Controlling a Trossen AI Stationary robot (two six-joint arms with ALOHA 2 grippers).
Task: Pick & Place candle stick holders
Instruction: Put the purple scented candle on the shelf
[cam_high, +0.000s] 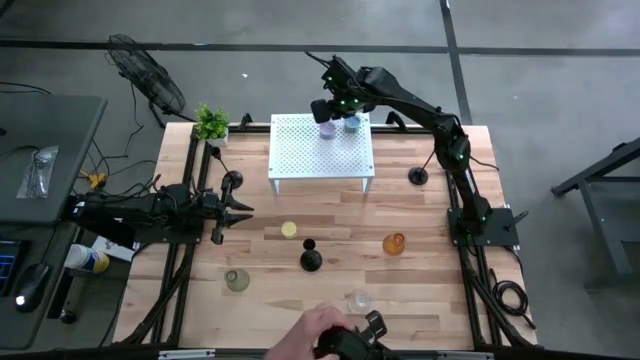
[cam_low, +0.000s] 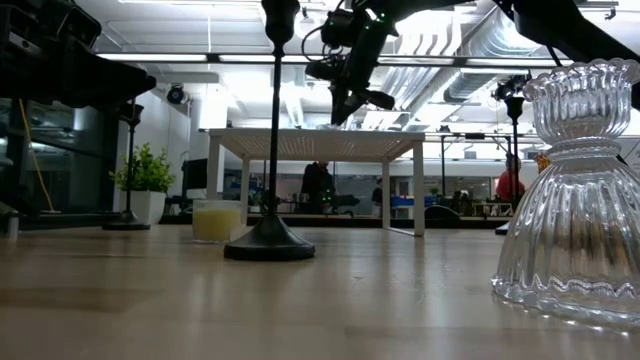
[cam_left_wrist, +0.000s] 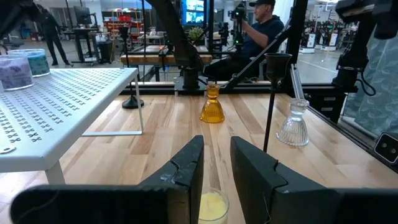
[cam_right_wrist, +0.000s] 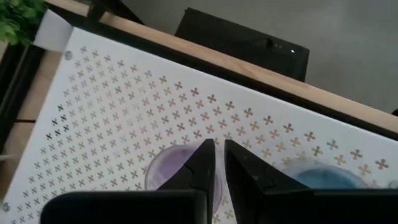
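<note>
A white perforated stand (cam_high: 320, 160) stands at the table's far middle, with a purple cup (cam_high: 327, 130) and a blue cup (cam_high: 351, 124) on its top. My right gripper (cam_right_wrist: 219, 152) reaches over the stand and is shut above the purple cup (cam_right_wrist: 171, 168). My left gripper (cam_high: 240, 210) is open and empty at the table's left, its fingers pointing toward the yellow cup (cam_high: 289, 229). Three black candlesticks (cam_high: 311, 258) (cam_high: 418, 176) (cam_high: 231, 180) stand on the table. The amber cup (cam_high: 394, 243), pale green cup (cam_high: 236, 281) and clear cup (cam_high: 358, 299) stand nearer the front. My right gripper holds nothing. Both fingers are above the purple cup. The fingers come from above, slanting down. The cup stands upright on the stand's top.
A small green potted plant (cam_high: 211, 122) stands at the far left corner. A person's hand (cam_high: 320, 325) with a dark device is at the table's near edge. Bare wood lies between the stand and the cups.
</note>
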